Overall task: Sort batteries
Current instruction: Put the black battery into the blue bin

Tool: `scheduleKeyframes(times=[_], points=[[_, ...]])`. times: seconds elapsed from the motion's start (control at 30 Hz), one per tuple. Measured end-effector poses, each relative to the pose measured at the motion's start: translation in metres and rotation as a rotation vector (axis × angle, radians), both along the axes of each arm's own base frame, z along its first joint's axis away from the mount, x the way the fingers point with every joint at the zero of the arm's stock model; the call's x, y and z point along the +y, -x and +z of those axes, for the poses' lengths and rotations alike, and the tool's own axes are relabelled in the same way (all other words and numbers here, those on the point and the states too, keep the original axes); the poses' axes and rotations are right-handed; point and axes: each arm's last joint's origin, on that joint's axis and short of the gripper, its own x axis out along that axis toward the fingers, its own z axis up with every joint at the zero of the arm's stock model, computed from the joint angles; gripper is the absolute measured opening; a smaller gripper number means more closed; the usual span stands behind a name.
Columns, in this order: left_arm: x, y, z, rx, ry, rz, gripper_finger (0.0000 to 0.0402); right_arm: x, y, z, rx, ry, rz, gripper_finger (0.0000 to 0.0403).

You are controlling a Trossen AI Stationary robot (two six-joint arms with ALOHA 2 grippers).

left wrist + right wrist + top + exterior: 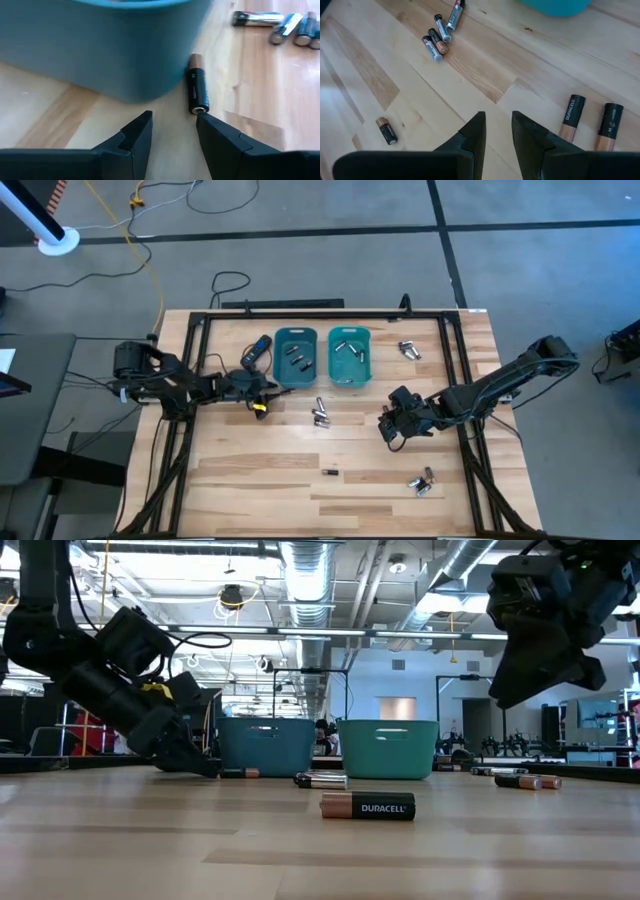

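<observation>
Left tool lining up on a copper-ended battery beside the darker bin

The left tool (172,127) is hovering low with its fingers parted and empty; the battery (197,91) is lying just ahead, off toward one finger, touching the darker teal bin (296,358), so I would centre the gap before closing. The right tool (498,131) is hanging narrow and empty above the surface (260,480). Bins: two. Loose batteries: I am counting roughly a dozen; the clusters blur.

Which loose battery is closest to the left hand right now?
The dark copper-ended battery lying alone against the teal bin, just ahead of the left hand; the other loose batteries lie farther out on the table.
</observation>
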Motion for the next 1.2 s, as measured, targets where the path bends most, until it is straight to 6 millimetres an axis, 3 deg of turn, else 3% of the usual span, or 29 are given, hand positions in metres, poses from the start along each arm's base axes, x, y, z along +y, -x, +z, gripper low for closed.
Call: scheduleKeyframes(times=[0.6,1.0,1.2], points=[[-0.009,-0.002,0.0,-0.007,0.047,-0.062,0.0151,0.0,-0.001,0.001,-0.009,-0.002,0.003,0.0111],[-0.005,-0.028,0.011,0.032,-0.026,-0.108,0.015,0.0,-0.001,0.001,-0.008,-0.002,0.003,0.0111],[-0.003,-0.031,0.013,0.033,-0.027,-0.03,0.015,0.0,-0.001,0.001,-0.01,-0.003,0.003,0.0111]])
